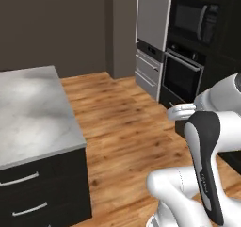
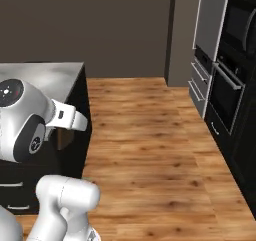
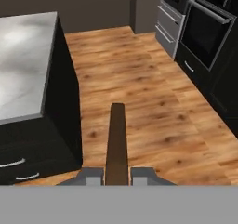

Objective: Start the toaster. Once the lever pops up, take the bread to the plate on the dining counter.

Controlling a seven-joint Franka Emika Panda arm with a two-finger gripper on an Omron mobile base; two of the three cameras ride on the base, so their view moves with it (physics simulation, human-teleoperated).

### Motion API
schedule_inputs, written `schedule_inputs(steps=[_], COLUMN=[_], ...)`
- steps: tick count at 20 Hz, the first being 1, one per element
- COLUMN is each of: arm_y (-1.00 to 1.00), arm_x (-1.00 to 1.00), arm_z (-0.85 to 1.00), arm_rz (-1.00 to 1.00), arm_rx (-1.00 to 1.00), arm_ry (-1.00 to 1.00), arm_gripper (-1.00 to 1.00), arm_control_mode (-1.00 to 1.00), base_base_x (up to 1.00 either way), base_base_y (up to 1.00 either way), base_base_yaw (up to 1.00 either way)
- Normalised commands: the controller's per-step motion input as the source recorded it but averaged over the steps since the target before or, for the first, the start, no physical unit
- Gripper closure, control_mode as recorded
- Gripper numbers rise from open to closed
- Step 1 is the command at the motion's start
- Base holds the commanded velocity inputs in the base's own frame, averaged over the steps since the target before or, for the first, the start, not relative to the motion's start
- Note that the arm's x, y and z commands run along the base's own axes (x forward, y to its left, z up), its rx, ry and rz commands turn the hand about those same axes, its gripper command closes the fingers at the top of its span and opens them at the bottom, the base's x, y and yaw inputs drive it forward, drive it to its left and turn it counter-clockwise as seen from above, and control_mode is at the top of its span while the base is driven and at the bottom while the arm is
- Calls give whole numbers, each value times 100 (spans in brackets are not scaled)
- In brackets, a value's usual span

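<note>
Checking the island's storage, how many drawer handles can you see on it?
2, stacked on the island's dark front in the left base view: upper handle, lower handle. More may sit below the frame.

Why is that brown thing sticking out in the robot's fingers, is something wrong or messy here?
Nothing looks wrong. The thin dark brown bread slice is seen edge-on, pinched in the shut gripper above the wooden plank floor. The grey marbled counter and the black wall oven look tidy, with no spills.
</note>
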Motion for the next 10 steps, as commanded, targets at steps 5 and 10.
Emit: schedule_inputs(steps=[5,10], arm_y=[0,0], arm_x=[0,0], arm_z=[0,0], arm_rz=[0,0], arm_rx=[0,0], arm_ry=[0,0], arm_gripper=[100,100], arm_control_mode=[100,100], base_base_x=[99,100], base_base_y=[-100,-97], base_base_yaw=[20,28])
